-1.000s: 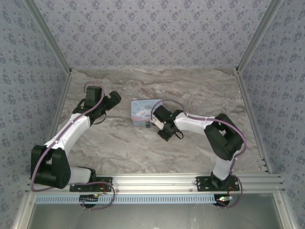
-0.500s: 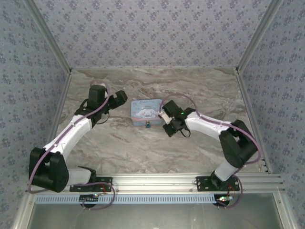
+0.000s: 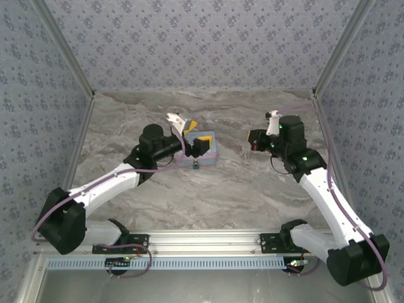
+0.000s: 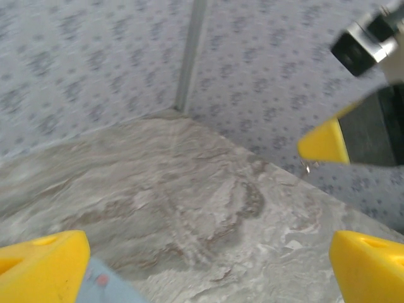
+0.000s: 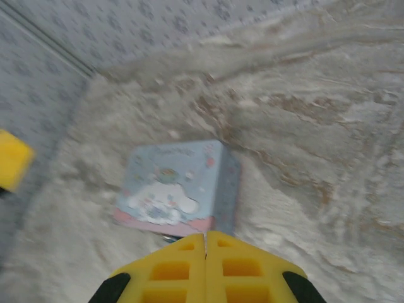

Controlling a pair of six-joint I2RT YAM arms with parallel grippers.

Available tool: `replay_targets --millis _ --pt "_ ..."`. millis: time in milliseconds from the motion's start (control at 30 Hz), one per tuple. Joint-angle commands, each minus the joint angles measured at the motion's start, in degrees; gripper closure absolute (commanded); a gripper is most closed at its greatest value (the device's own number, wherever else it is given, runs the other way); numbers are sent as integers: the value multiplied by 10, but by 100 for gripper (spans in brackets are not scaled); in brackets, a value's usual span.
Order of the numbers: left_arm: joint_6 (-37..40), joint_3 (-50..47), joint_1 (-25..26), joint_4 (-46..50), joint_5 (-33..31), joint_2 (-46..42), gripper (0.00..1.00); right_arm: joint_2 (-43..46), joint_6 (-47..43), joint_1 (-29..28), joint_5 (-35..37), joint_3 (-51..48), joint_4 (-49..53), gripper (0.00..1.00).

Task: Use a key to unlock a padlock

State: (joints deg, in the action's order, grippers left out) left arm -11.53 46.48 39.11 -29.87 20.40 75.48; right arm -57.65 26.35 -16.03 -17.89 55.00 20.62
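While the right gripper [image 3: 254,140] is pulling away toward the right wall, the left gripper [image 3: 197,134] is reaching in over the tin [image 3: 211,154]. 1 second ago it was the other way round: the right gripper was working at the tin's near edge, right at the padlock [image 3: 197,165], and the left arm was waiting off to the tin's left. Now the right one is hanging well apart from the tin. I am reading this as a reset in the key work rather than a finish, since the padlock is too small here to tell whether its loop is open.

From the right wrist, the right gripper [image 5: 205,241] is showing its 2 yellow fingers pressed flat together, with no key showing between them, and it is looking back at the tin [image 5: 180,189]. From the left wrist, the left gripper [image 4: 208,255] is standing wide open and holding nothing, with a corner of the tin [image 4: 104,284] peeking in beside 1 finger.

The padlock is sitting at the middle of the tin's near side, right against it, on the marbled table [image 3: 189,202]. The left gripper is hovering above the tin and staying well clear of the lock. By my judgement, that is leaving the right arm room for a low approach from the near side.
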Motion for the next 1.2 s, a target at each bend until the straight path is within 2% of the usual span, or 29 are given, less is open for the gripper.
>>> replay_targets --millis 0,133,267,400,767,1167 --pt "85 15 35 -117 30 34 3 29 87 25 -98 -6 -15 100" --pt "118 39 69 -168 40 84 3 51 133 33 -146 3 -22 100" --pt "126 68 84 -187 57 120 9 62 158 28 -171 8 -27 100" --pt "124 97 89 -179 85 140 19 70 174 15 -168 5 -36 100" --pt "116 117 96 -170 114 157 30 69 191 -18 -144 6 -60 100" --pt "125 128 98 -126 119 155 56 68 198 -28 -138 6 -76 100"
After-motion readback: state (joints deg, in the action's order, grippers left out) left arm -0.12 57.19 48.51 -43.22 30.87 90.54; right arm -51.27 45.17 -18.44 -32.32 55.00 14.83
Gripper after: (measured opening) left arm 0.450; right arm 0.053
